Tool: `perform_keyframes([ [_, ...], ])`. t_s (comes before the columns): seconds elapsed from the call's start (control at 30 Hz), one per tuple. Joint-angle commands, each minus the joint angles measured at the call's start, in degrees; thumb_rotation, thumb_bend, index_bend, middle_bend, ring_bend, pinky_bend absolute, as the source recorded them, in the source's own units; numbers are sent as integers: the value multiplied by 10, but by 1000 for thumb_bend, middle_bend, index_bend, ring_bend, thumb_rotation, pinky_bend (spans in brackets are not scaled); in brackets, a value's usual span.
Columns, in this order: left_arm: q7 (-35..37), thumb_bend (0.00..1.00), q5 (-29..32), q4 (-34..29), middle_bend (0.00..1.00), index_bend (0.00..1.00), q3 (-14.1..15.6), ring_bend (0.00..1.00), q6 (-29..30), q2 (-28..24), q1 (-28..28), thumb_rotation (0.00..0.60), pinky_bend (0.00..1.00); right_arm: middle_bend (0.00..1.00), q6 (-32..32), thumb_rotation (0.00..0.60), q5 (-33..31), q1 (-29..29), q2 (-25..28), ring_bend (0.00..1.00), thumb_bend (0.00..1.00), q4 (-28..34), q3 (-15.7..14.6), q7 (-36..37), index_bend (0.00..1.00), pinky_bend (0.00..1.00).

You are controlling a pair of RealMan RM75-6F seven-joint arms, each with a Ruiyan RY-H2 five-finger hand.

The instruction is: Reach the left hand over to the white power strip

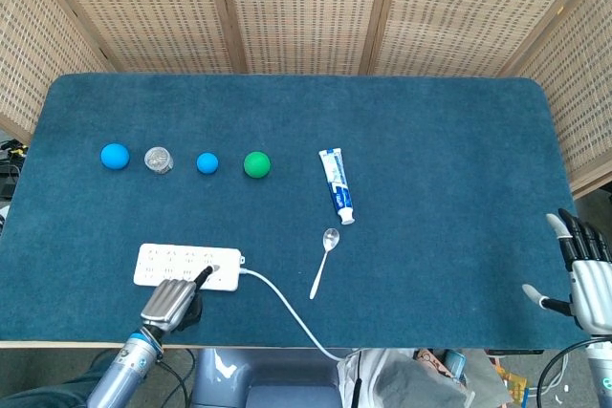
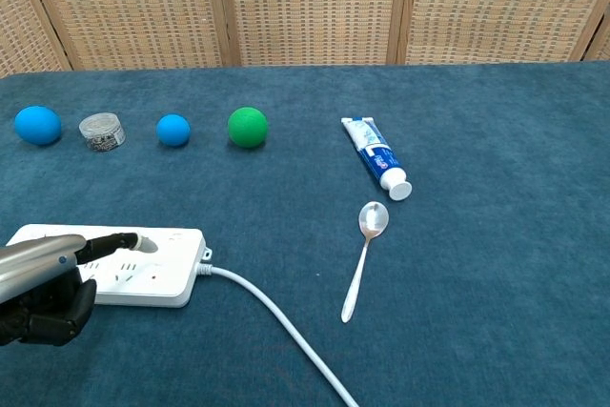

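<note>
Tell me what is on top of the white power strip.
The left hand lies over the white power strip, one finger extended across it. The sockets beneath the hand are covered.

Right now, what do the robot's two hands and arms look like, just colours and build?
The left hand has a ribbed silver metal back, black fingers with pale tips, and a blue-grey forearm. The right hand matches: silver back, black fingers with light tips. A black cable loops below its wrist.
</note>
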State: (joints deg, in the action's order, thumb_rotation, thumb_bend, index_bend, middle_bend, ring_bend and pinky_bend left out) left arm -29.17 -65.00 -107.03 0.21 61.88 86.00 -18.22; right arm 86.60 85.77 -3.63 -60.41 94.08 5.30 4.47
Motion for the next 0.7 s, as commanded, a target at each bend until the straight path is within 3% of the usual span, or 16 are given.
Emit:
perform_keyframes([
  [0.03, -2, 959, 5, 2, 1000, 122, 1, 1000, 1, 4, -3, 600, 1000, 0, -1, 600, 0, 0, 1, 0, 0, 0, 0, 1, 0, 0],
  [0.37, -12, 973, 24, 11, 1000, 150, 1, 1000, 9, 19, -12, 600, 1000, 0, -2, 600, -2, -1, 2, 0, 0, 0, 0, 5, 0, 0],
  [0.7, -18, 1000, 49, 11, 1000, 253, 5, 1000, 1, 21, -24, 600, 1000, 0, -3, 600, -1, -1, 2, 0, 0, 0, -1, 6, 0, 0],
])
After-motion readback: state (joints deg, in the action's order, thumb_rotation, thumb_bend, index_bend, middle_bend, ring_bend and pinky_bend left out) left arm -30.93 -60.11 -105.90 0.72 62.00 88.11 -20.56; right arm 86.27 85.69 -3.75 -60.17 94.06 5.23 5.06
